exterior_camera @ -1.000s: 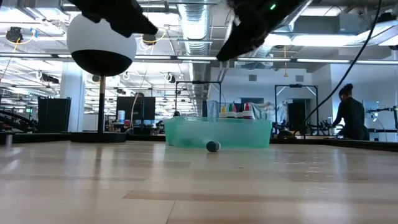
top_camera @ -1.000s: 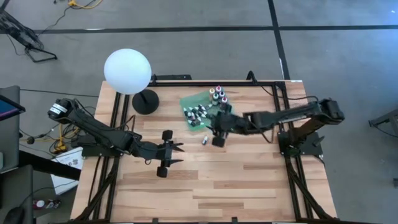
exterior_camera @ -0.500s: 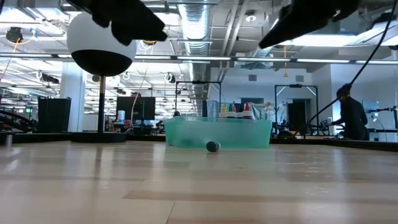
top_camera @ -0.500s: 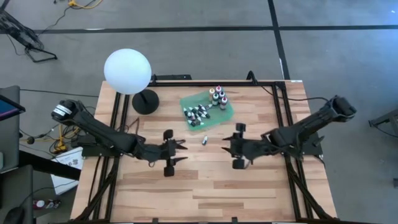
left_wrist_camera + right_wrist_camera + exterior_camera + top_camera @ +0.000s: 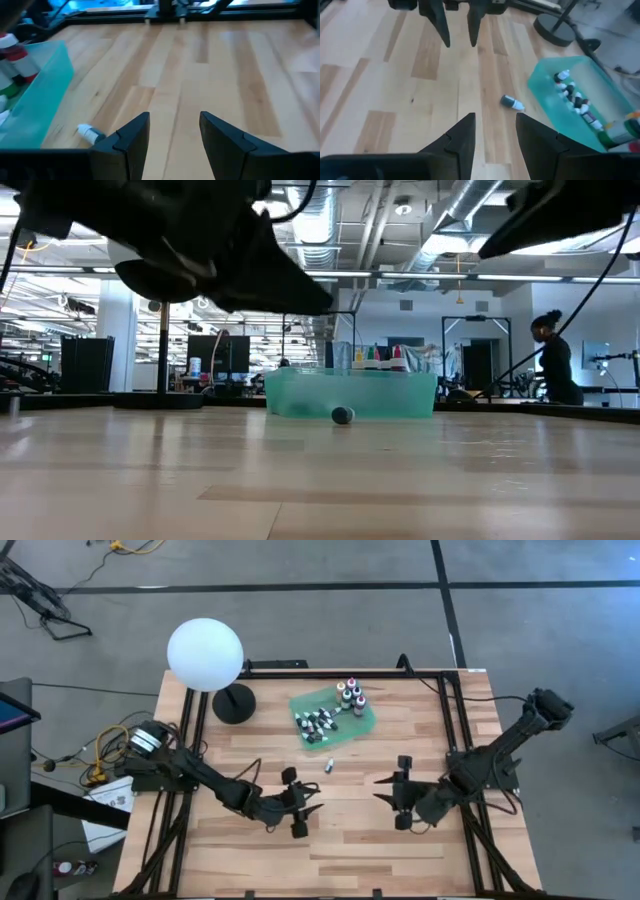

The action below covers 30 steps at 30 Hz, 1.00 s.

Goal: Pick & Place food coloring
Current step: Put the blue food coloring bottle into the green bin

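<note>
The food coloring bottles stand and lie in a flat green tray (image 5: 333, 712) at the table's far middle; the taller ones (image 5: 350, 695) stand upright at its far right end. One small white-tipped dropper (image 5: 328, 765) lies on its side on the bare wood just near of the tray, also seen in the right wrist view as the dropper (image 5: 512, 102) and in the left wrist view as the dropper (image 5: 89, 132). My left gripper (image 5: 316, 808) hovers open, near and left of that dropper. My right gripper (image 5: 383, 788) hovers open, near and right of it. The two grippers face each other.
A lamp with a white globe (image 5: 205, 655) and a black round base (image 5: 233, 703) stands at the far left, beside the tray. Bare wood lies across the table's near half (image 5: 340, 850). Beyond the table a person (image 5: 555, 365) stands in the room.
My right gripper has drawn back from the tray's near edge toward the table's near right, staying open and empty. My left gripper has moved toward the near edge and to the right. The loose dropper has stayed where it lay.
</note>
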### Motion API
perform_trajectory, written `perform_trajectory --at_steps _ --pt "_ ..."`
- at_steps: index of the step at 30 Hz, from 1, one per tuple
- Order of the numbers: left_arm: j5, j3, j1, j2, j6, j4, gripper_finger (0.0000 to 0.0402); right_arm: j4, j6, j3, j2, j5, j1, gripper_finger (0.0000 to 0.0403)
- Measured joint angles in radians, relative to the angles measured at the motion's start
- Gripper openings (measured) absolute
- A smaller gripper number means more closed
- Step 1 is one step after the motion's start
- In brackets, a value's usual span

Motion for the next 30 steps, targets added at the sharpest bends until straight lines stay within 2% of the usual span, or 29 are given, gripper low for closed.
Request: perform_trajectory --at_steps 5,14,23,30 --pt "-0.095 0.027 0.017 0.075 -0.046 0.018 0.0168 0.001 0.005 -0.013 -0.004 0.058 0.015 0.0134" --pt "-0.015 0.081 0.106 0.194 -0.235 0.015 0.0168 0.002 0.006 -0.013 -0.004 0.057 0.014 0.0134" --pt "-0.084 0.091 0.142 0.229 -0.284 -0.015 0.0168 0.002 0.014 -0.012 -0.004 0.053 0.015 0.0134" --pt "-0.077 0.09 0.168 0.253 -0.31 -0.025 0.0169 0.002 0.016 -0.012 -0.004 0.052 0.015 0.0134"
